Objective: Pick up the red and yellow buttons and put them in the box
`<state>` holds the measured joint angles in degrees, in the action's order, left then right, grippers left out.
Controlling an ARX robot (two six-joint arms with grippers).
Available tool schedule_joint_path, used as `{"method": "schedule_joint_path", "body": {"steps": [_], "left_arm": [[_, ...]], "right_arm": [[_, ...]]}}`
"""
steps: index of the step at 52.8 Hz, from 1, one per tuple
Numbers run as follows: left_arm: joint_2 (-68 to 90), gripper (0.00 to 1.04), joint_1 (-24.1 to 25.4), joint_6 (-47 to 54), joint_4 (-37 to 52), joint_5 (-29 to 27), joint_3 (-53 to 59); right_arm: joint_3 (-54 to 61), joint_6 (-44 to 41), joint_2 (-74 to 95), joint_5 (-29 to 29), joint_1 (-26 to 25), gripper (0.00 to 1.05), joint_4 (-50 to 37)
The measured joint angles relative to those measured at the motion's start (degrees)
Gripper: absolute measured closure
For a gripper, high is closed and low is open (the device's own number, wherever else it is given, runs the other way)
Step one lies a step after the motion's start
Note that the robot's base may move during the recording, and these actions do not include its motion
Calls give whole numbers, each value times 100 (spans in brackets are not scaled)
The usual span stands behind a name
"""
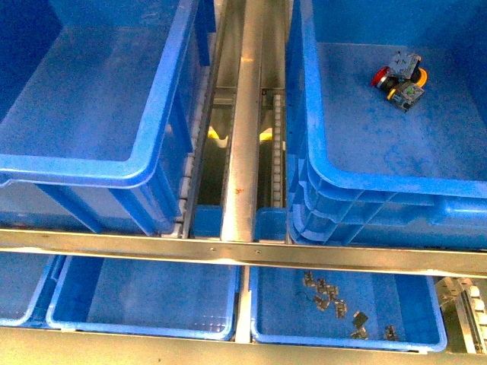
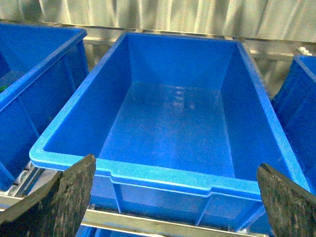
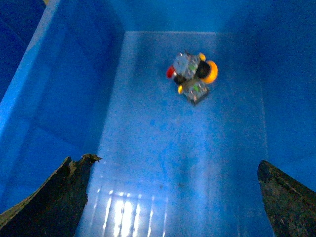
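Buttons: 2 switches, 1 red-capped [image 1: 380,77] and 1 yellow-capped [image 1: 418,77], lying touching each other on the floor of the box, toward its far end; same pair seen in the right wrist view [image 3: 192,76], slightly blurred
Box: large deep blue crate [image 1: 380,181] with a doubled rim, on the right of the front view; nothing else visible in it
Left crate: single-rimmed large blue crate [image 1: 76,166], nothing visible in it; also fills the left wrist view [image 2: 163,173]
Rail: metal beam [image 1: 247,91] between the 2 large crates
Lower trays: shallow blue trays along the near edge; the right one [image 1: 342,338] holds small grey metal parts [image 1: 335,304]
Left hand: [image 2: 173,197] fingers apart, holding nothing, above the near rim of the left crate
Right hand: [image 3: 173,197] fingers apart, holding nothing, above the box interior
Status (judged): 2 buttons already deposited; no further red or yellow switches visible in these views
Risk: a switch released too high may bounce or knock the resting pair
Risk: the blurred wrist view could cause a colour misread, so a wrong switch gets picked
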<state>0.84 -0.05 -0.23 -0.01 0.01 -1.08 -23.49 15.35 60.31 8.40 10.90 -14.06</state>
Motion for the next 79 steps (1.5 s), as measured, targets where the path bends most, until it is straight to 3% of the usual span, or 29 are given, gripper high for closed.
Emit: {"method": "schedule_joint_path", "body": {"steps": [4,6,10,12,16,27,30,33,40,79], "left_arm": [[0,8,0,0,0,0,0],[0,8,0,0,0,0,0],[0,8,0,0,0,0,0],[0,8,0,0,-2,0,0],[0,8,0,0,0,0,0],[0,8,0,0,0,0,0],[0,8,0,0,0,0,0],[0,8,0,0,0,0,0],[0,8,0,0,0,0,0],[0,8,0,0,0,0,0]], "right_arm": [[149,708,-772,699,413,6,592],[181,909,-907,756,487,7,531],[984,-188,-951,527,350,25,-1626],[1259,-643,-1075,422,251,34,-2118],[1488,-1204,-1523,225,17,53,-2221],[1902,-1475,-2345,-192,-400,101,-1766],[1956,-1502,-2559,-264,-485,101,-1628],[2017,-1502,-2782,-739,-833,101,-1458],[2111,-1502,-3136,-804,-1069,101,-1204],[2227,-1508,-4789,-828,-1080,101,153]]}}
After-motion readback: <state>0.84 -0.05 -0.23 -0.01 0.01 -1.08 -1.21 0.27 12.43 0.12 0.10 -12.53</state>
